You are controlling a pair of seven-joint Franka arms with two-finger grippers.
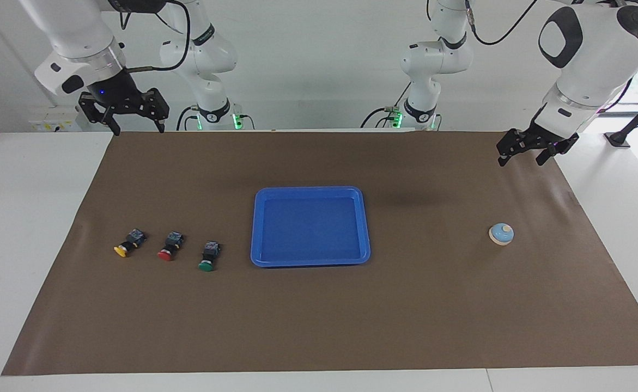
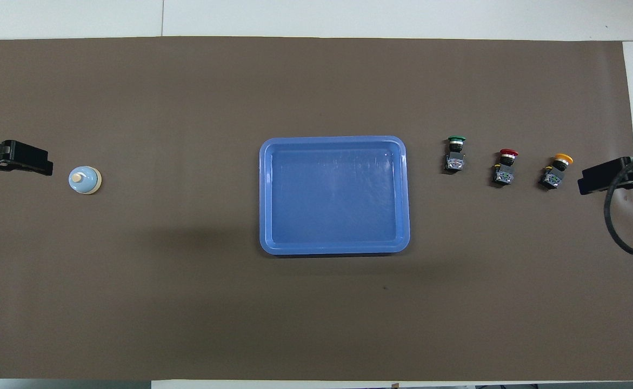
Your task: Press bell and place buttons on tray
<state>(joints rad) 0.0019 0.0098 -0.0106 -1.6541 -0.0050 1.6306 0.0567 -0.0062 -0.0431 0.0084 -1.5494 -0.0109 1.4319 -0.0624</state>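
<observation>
1. Bell upright on the brown mat, toward the left arm's end of the table; untouched.
2. Buttons in a row toward the right arm's end: green button beside the tray, then red button, then yellow button; all lying on the mat.
3. Tray mid-mat, nothing in it.
4. Left end effector raised over the mat's edge, fingers spread, holding nothing.
5. Right end effector raised over the mat's edge, fingers spread wide, holding nothing.
</observation>
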